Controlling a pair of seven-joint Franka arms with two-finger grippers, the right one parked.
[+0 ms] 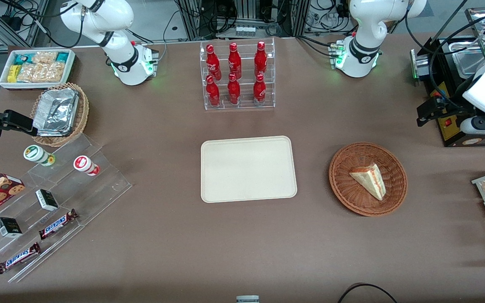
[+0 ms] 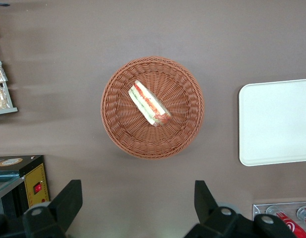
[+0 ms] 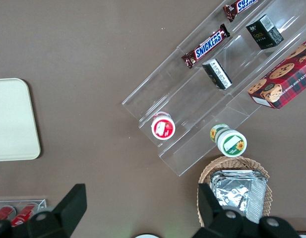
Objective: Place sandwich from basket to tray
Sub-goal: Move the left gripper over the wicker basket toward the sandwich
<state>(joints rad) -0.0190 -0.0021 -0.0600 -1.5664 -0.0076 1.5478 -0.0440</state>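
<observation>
Sandwich (image 2: 149,104) lies in the wicker basket (image 2: 118,134), tray (image 2: 274,124) beside it. Gripper (image 2: 138,208) hangs above, fingers spread wide, holding nothing.

The basket (image 1: 368,179) is showing rough, reddish-brown woven wicker, ribbed all round its wall. The sandwich (image 1: 369,179) in it is looking soft and matt, its pale bread dull against a moist-looking red and green stripe. The tray (image 1: 248,169) is appearing as smooth, matt cream plastic. The bench (image 1: 242,248) is wearing a dull brown, cloth-like surface. High over the basket, the gripper (image 2: 138,203) is presenting matt black plastic fingers (image 2: 68,201), spread wide apart.
</observation>
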